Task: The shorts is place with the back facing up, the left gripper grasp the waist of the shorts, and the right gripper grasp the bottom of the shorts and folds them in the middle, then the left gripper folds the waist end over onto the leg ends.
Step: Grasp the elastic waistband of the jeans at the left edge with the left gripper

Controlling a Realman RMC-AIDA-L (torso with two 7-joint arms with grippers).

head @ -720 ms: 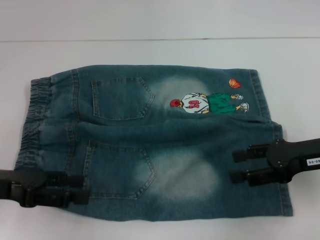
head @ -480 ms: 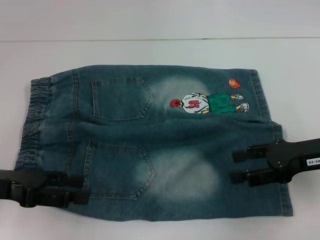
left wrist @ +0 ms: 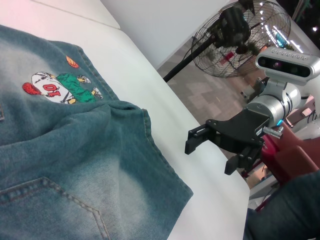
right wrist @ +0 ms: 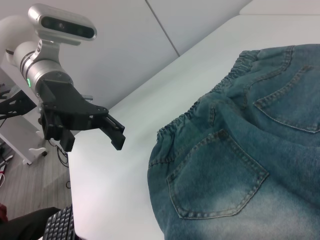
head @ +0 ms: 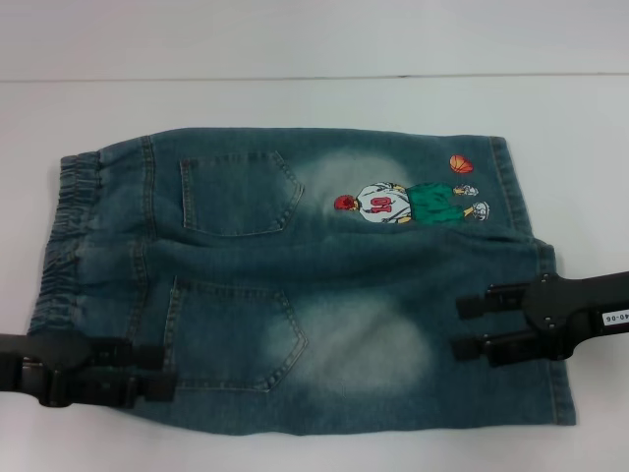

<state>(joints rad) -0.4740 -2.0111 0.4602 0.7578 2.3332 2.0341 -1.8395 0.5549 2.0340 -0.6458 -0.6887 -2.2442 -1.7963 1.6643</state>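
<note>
The denim shorts (head: 295, 285) lie flat on the white table with the back pockets up. The gathered waist (head: 64, 236) is at the left, and the straight leg hems (head: 562, 388) are at the right. My left gripper (head: 169, 372) hangs open by the near corner of the waist, fingers pointing right; the right wrist view shows this left gripper (right wrist: 116, 135) apart from the cloth. My right gripper (head: 460, 325) is open over the near leg by the hem, holding nothing. In the left wrist view that right gripper (left wrist: 210, 152) hovers clear of the hem (left wrist: 167, 165).
The white table (head: 314, 108) extends beyond the shorts on all sides, with its far edge near the top of the head view. Off the table stand a floor fan (left wrist: 240, 40) and a keyboard (right wrist: 60, 225).
</note>
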